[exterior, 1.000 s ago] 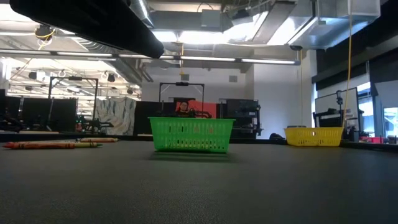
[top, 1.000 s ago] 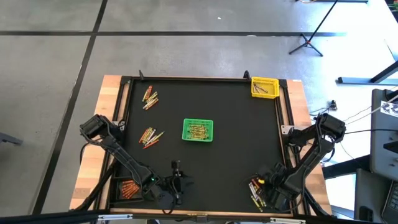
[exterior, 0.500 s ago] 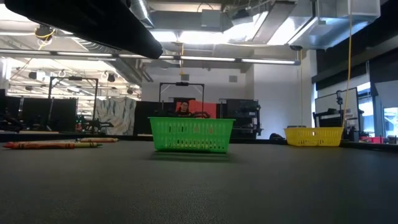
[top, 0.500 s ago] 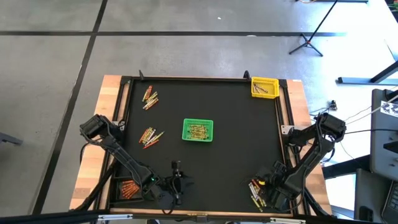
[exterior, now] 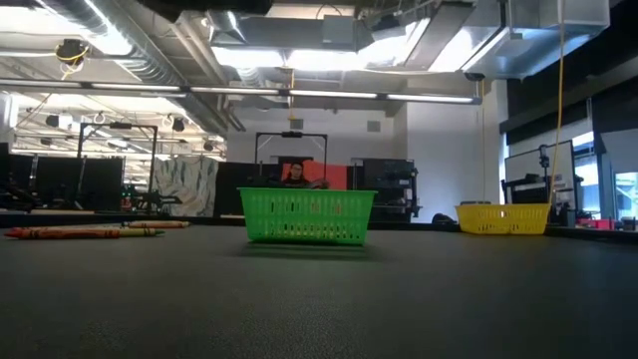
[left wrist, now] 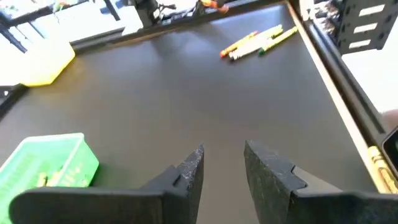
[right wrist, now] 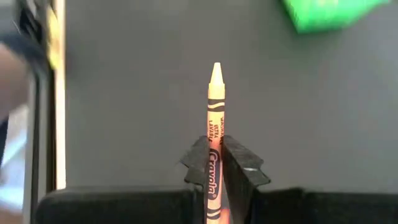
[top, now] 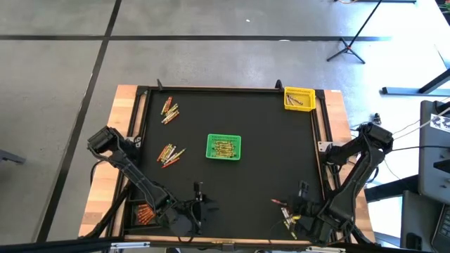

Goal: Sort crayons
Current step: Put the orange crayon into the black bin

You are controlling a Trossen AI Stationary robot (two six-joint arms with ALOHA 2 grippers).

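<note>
We hold our right gripper (right wrist: 215,163) low over the near right part of the table, its two dark fingers pinched together, the arm folded back toward its base at the right edge. Our left gripper (left wrist: 222,167) waits near the front edge, left of centre, fingers standing slightly apart and holding nothing.

The black-topped table (top: 253,119) carries a green basket (top: 223,147), a yellow basket (top: 298,98) at one corner, and scattered crayons (top: 169,153).
</note>
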